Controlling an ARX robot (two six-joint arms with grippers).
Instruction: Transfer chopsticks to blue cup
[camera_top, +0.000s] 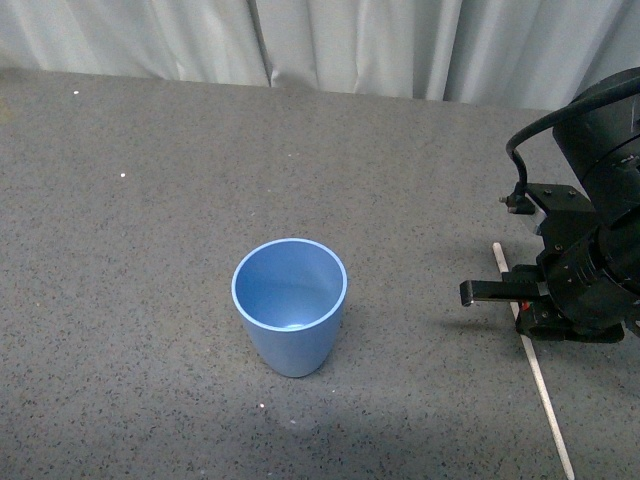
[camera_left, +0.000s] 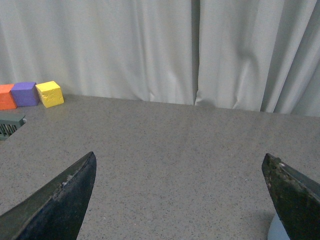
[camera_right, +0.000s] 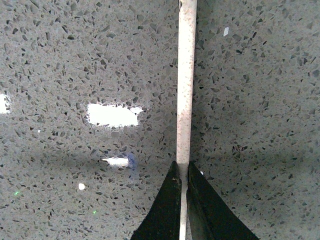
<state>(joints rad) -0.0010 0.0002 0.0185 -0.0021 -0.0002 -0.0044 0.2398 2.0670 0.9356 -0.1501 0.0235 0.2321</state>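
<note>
The blue cup (camera_top: 290, 305) stands upright and empty in the middle of the grey speckled table. The chopsticks (camera_top: 540, 380), one thin cream stick, lie flat on the table at the right, well to the right of the cup. My right gripper (camera_top: 522, 312) is low over the stick and shut on it near its far end. In the right wrist view the stick (camera_right: 186, 85) runs straight out from between the closed fingertips of the gripper (camera_right: 183, 167). My left gripper (camera_left: 180, 162) is open and empty, seen only in its wrist view; a sliver of the cup (camera_left: 277, 230) shows beside one finger.
White curtains (camera_top: 330, 40) hang behind the table's far edge. In the left wrist view, orange (camera_left: 6, 96), purple (camera_left: 25, 93) and yellow (camera_left: 50, 93) blocks sit by the curtain, with a grey grille (camera_left: 10, 125) near them.
</note>
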